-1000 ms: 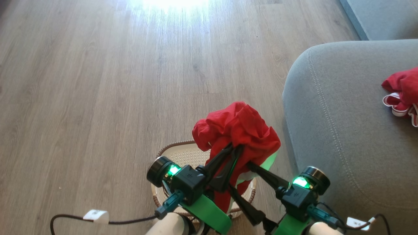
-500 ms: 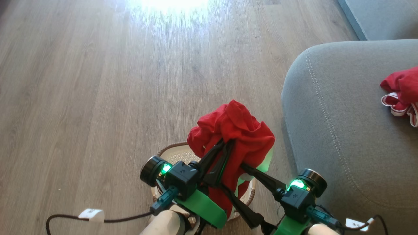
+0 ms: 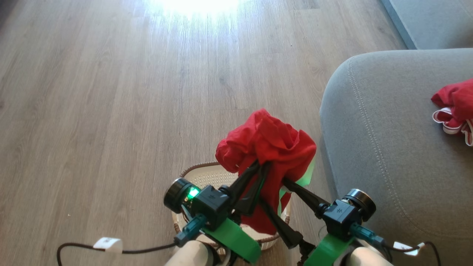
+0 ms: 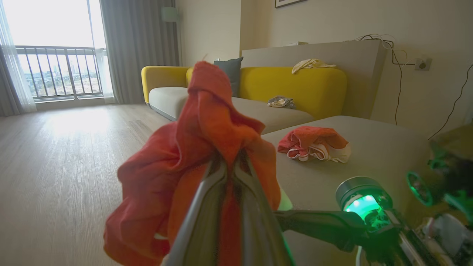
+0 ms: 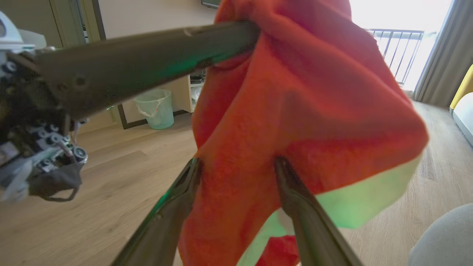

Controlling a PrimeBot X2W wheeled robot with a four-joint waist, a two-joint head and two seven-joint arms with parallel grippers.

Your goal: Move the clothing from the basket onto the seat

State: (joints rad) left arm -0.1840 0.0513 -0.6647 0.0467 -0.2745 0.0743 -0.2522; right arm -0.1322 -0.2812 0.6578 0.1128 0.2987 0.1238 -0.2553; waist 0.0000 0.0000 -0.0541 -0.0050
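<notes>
A garment (image 3: 269,144) is clamped in the left gripper (image 3: 260,164) just above the basket (image 3: 192,168). The right gripper (image 5: 237,161) is spread apart around its hanging fabric. The carry is judged in hand. Next, a grip on the fabric by the right gripper and a release by the left are called for.

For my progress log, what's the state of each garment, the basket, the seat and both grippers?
Basket, upright on floor.
Seat, partly occupied.
Held garment, bunched, lifted over basket.
Second garment, crumpled on seat.
Left gripper, shut on held garment.
Right gripper, open, straddling held garment.
</notes>
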